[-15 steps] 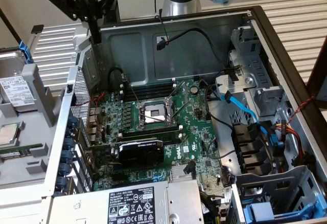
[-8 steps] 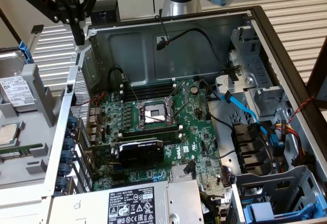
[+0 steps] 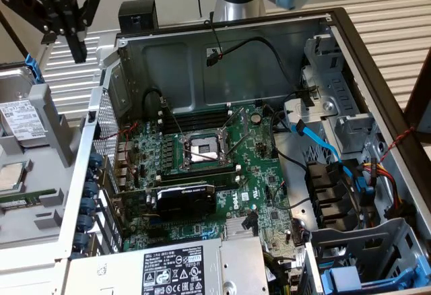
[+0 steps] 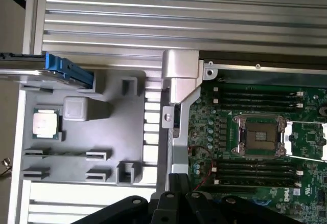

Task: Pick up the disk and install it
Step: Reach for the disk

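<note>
Exterior view: the tool is hanging clenched on nothing, high over the grey holder tray beside the open computer case. The disk is standing on edge in that tray, blue rail at the end facing the case, near the processor chip.
</note>
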Robot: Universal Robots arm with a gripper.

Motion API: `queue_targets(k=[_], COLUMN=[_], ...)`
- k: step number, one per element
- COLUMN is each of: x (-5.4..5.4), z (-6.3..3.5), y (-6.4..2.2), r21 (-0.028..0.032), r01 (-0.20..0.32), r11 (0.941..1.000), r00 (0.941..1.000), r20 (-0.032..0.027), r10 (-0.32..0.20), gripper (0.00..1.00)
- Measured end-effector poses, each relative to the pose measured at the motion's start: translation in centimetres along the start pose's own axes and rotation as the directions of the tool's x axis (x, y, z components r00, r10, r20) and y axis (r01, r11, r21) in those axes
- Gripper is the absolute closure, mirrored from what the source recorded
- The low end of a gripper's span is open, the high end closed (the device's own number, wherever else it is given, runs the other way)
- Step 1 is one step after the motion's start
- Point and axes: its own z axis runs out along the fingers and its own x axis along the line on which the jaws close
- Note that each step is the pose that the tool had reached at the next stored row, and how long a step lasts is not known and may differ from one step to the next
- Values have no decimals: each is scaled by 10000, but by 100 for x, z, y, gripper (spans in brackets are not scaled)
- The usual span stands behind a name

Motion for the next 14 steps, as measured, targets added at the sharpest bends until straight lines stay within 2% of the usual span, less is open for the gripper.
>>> queue_targets(k=[3, 8, 12, 14], x=[82, 92, 97, 165], z=[4, 25, 32, 36], y=[84, 286, 319, 325], r21=[0, 5, 23, 23], r01=[-1, -1, -49, -58], r11=[10000, 10000, 10000, 10000], r00=[10000, 10000, 10000, 10000], r20=[1, -17, -24, -23], r10=[1, 1, 49, 58], gripper=[89, 89, 89, 89])
